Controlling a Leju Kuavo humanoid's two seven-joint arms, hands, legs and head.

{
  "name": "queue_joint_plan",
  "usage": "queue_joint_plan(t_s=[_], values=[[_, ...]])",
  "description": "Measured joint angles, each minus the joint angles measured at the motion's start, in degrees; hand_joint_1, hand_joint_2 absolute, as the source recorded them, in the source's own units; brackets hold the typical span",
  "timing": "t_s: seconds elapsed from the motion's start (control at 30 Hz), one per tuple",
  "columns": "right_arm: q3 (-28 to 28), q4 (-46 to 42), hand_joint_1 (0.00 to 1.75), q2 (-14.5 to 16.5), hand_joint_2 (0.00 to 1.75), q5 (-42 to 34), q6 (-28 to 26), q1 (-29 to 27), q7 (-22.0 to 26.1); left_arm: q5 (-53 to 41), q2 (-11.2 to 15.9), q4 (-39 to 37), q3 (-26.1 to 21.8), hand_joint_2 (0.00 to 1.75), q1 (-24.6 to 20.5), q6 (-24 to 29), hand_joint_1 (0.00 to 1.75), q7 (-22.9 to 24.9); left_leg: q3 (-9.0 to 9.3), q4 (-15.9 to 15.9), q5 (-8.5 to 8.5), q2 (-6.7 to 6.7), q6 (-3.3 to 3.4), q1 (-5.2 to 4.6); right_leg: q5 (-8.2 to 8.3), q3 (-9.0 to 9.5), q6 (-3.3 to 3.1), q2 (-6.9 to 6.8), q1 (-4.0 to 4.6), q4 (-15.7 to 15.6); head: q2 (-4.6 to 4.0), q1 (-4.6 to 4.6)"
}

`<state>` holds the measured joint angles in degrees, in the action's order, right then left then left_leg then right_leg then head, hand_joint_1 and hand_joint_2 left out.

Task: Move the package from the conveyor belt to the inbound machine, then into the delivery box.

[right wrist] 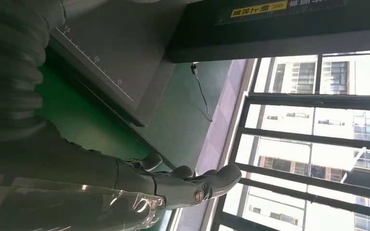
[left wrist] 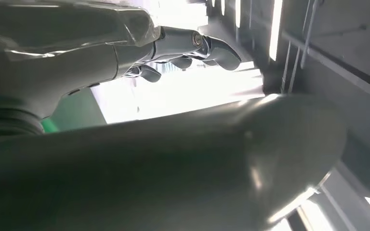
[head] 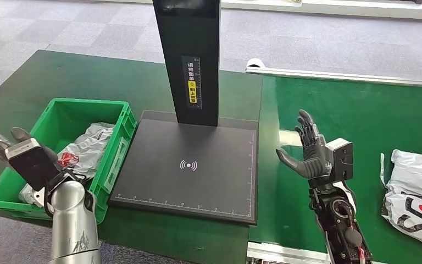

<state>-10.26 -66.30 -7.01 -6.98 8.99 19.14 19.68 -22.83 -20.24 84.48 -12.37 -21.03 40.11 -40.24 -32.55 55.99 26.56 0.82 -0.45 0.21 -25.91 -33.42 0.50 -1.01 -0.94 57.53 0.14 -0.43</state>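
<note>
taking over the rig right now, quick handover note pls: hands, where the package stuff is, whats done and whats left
Left hand: holds nothing, raised beside the green delivery box.
Right hand: open, upright over the conveyor belt.
White package: lying on the belt, beyond the right hand, untouched.
Inbound machine plate: bare.
The box already holds bagged parcels.
Left to do: grasp the belt package, lay it on the plate, then put it in the box.

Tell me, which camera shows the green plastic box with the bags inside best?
The head view: the green plastic box sits whole beside the flat black scanning plate, with crumpled grey bags inside. The left wrist view catches just a green sliver, perhaps the box; the right wrist view looks at the plate instead.
</note>
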Motion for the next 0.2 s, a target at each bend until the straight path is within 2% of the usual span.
queue_joint_plan(t_s=[0.1, 0.17, 0.2], values=[[0.0, 0.3, 0.0, 0.0, 1.75, -0.2, 0.0, 0.3, 0.1, 4.7, 0.7, 1.1, 7.4, 0.0, 0.4, 0.0, 0.0, 0.0, -0.04, 0.0, 0.0, -0.05, 0.01, 0.0, 0.0, -0.03, 0.0, 0.03, 0.0, 0.0, 0.0, -0.01], [0.0, 0.5, 0.0, 0.0, 1.75, -0.2, 0.0, 0.4, 0.1, 5.5, 1.1, 1.7, 10.5, 0.87, 0.7, 0.0, 0.0, 0.0, -0.05, 0.0, 0.01, -0.11, 0.01, 0.0, 0.01, -0.07, 0.0, 0.05, 0.0, 0.0, 0.0, -0.01], [0.0, 0.6, 0.0, 0.0, 1.75, -0.2, 0.0, 0.5, 0.1, 5.7, 1.2, 1.9, 11.1, 1.16, 0.7, 0.0, 0.0, 0.0, -0.05, 0.0, 0.01, -0.13, 0.01, 0.0, 0.01, -0.08, 0.0, 0.05, 0.0, 0.0, 0.0, 0.0]])
